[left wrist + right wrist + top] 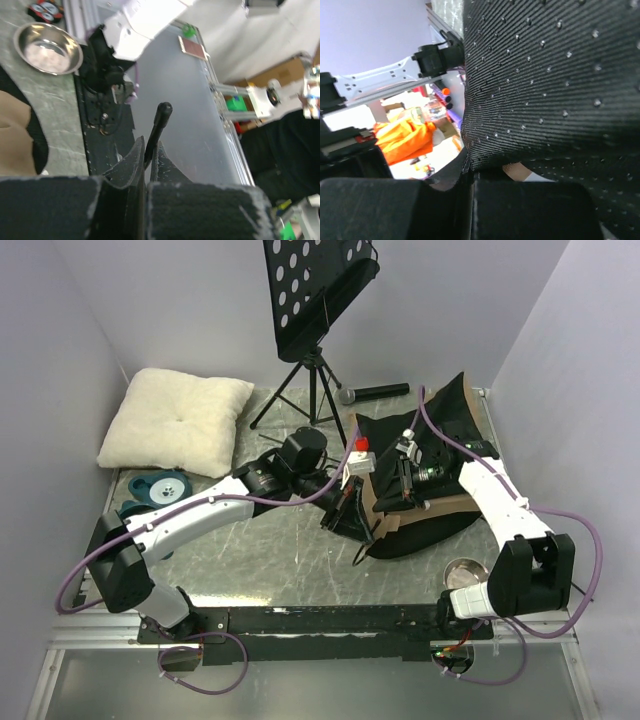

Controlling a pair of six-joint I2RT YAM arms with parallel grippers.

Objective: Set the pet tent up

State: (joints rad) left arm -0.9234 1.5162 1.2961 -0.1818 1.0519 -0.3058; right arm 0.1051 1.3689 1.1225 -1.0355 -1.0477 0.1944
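Setup judged partway: tent (pixel 420 535) slumped on right side of table (pixel 250 565), not yet upright. Left hand (pixel 147 157) pinched narrow on pole (pixel 159 122); right hand (pixel 470 172) clamped on lining (pixel 545 75). Remaining: raising, spreading frame.

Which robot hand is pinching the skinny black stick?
The left gripper: it is shut on the thin black pole of the pet tent. The right gripper pinches the tent's black dotted fabric instead.
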